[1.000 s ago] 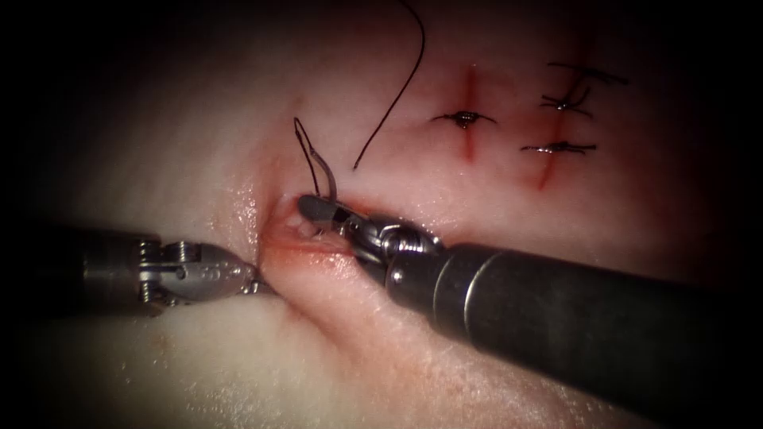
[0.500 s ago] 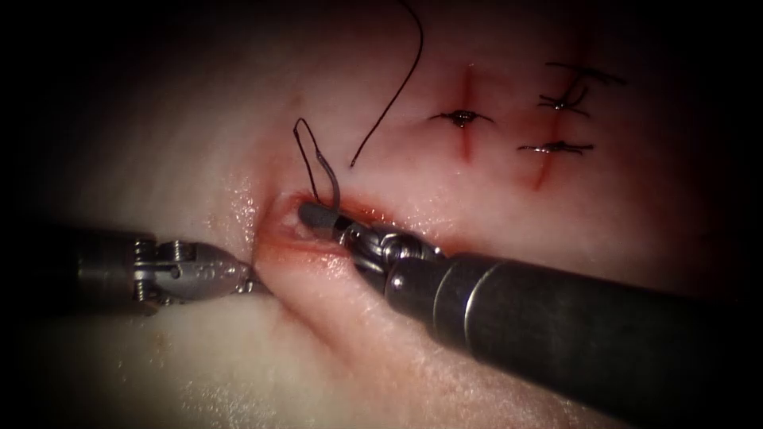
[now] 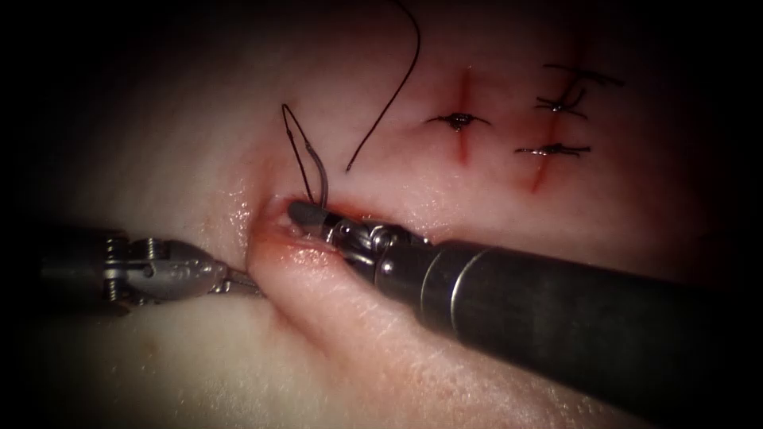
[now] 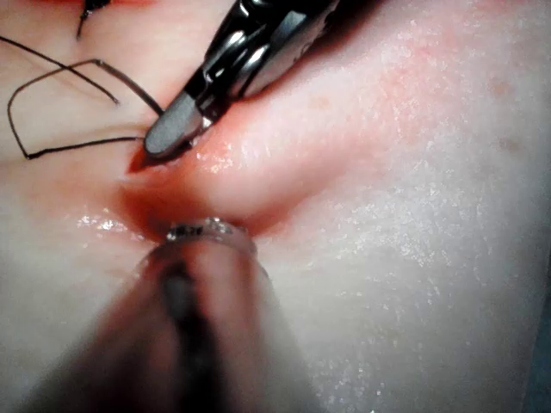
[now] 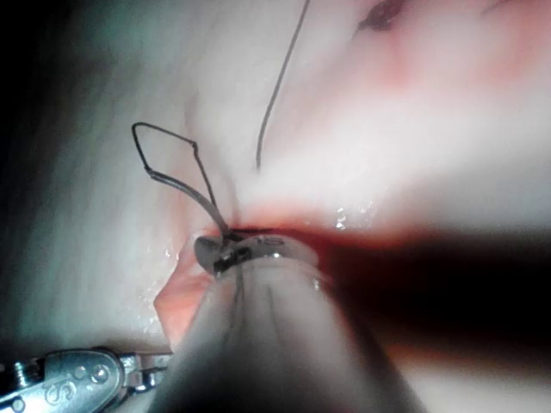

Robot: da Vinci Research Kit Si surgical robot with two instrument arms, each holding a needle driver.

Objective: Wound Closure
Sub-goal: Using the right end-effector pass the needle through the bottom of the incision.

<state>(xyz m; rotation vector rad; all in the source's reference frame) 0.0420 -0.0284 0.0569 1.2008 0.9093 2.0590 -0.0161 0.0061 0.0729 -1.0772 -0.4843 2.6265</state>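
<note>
The right tool (image 3: 306,213) enters from the lower right of the endoscope frame, its thick dark shaft lying across the tissue (image 3: 199,135) and taking up most of the lower right. Its tip sits in the open cut (image 3: 280,226) at centre frame, the jaws closed on the needle (image 3: 321,176) toward the pointed end of its curve. The needle rises from the jaws as a short grey arc over the cut's upper edge; its pointed end is hidden at the jaws and the cut, so I cannot tell whether it is in the tissue. From the arc's top the thread (image 3: 296,147) runs up into a narrow loop, and a longer strand curves away to the top edge of the frame.

The left tool (image 3: 238,280) comes in from the left edge, low in the frame, with its jaws drawing back from the cut's lower left lip, which still stands as a raised ridge. Red fluid (image 3: 306,250) lines the wet edges of the cut.

Upper right, well apart from both tools, two shorter cuts carry finished stitches (image 3: 459,121) with short dark thread ends. The pale tissue at upper left and along the bottom edge lies open; the room between the two tool tips is tight.
</note>
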